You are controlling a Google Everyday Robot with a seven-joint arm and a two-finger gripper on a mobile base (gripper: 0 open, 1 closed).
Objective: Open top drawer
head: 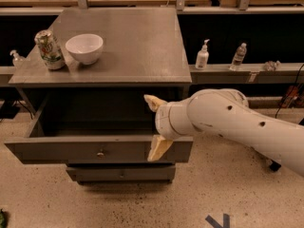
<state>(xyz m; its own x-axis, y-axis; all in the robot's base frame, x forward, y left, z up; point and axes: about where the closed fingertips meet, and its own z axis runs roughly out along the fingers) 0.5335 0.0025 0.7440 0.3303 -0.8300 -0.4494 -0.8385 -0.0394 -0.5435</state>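
Since the top drawer [71, 148] stands well out of the grey cabinet [142, 56], with its dark inside open to the view and its wide front panel hanging forward above the narrower lower drawer [121, 174], I judge that the task is nearly or fully done. The gripper [156, 125] is at the right end of this front panel, on the end of the white arm which comes in from the right. Its two beige fingers [159, 147] are spread wide, one over the open cavity and one in front of the panel, and I see nothing grasped between them; whether the lower finger touches the panel I cannot tell. The drawer looks like painted wood, so it should be stiff and not fragile, rather heavy for its size, and it slides only straight along its guides. The small round knob [100, 153] in the centre of the panel is the proper place to take hold, because a pull there is even on both sides. It is small and probably smooth, so the fingers could slip from it. The upper edge of the panel is the other possible hold, but near the right end a pull may turn the drawer a little and make it jam. A can [49, 50] and a white bowl [84, 48] stand on the cabinet top, so any further pull should be gentle.
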